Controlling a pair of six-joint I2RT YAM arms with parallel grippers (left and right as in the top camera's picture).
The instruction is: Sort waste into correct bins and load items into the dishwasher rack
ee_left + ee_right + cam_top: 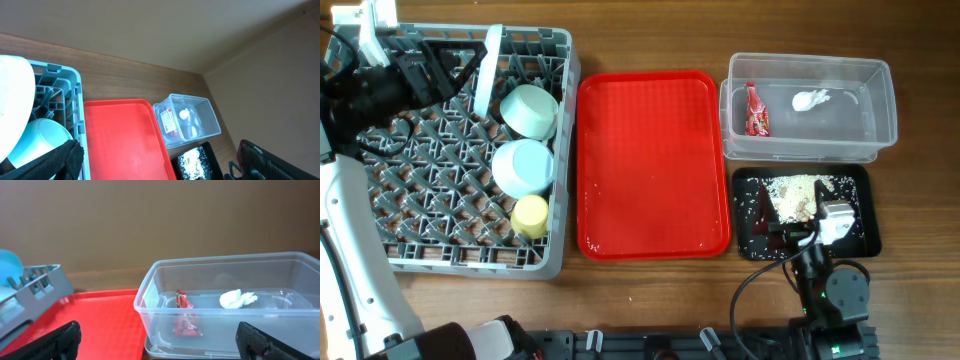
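The grey dishwasher rack (470, 250) at the left holds an upright pale plate (488, 65), a pale blue bowl (530, 110), a second pale blue round dish (523, 165) and a yellow cup (530, 213). I cannot make out the spoon and fork. The clear tub (880, 100) holds the red wrapper (757, 110) and the white tissue (810, 99). The black tray (855, 180) holds beige food scraps (795, 195). My left gripper (440, 68) is open and empty over the rack's far left. My right gripper (802, 232) is open and empty over the black tray's near side.
The flat red serving tray (655, 160) lies between the rack and the bins, with nothing on it. In the right wrist view the clear tub (150, 305) stands straight ahead of the jaws (162, 340). The left jaws (160, 160) look across the red tray (120, 140).
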